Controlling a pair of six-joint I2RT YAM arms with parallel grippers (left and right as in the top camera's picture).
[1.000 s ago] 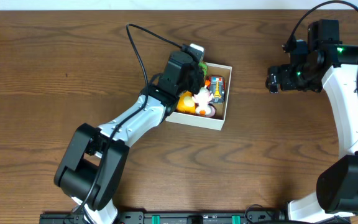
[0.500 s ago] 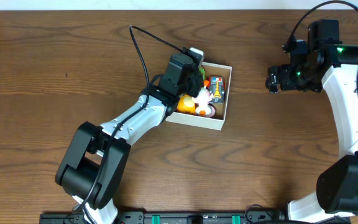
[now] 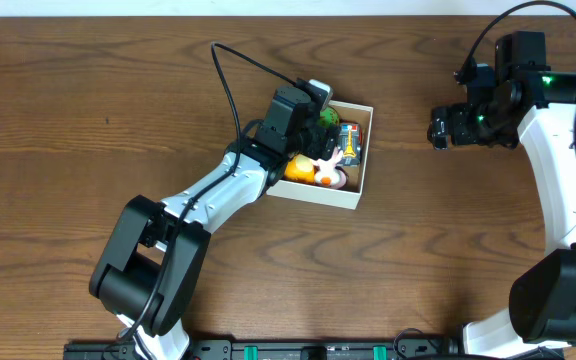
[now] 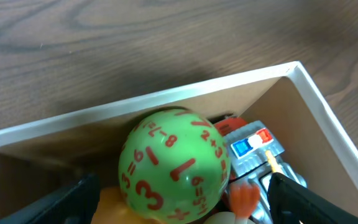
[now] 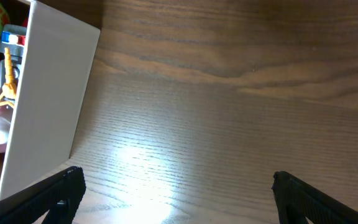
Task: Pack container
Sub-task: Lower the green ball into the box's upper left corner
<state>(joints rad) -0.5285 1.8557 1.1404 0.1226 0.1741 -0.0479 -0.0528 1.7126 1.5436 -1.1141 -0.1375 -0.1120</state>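
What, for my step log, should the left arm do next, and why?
Probably raise the left pincer straight up, clear of the container. It stands wide open on either side of the green number ball, which already rests inside the container beside the toy car, so nothing seems left to release.

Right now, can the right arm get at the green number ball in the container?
Probably not yet. The left gripper hangs open directly over the green ball, blocking the way from above. The right gripper, open, is well off to the side, outside the container.
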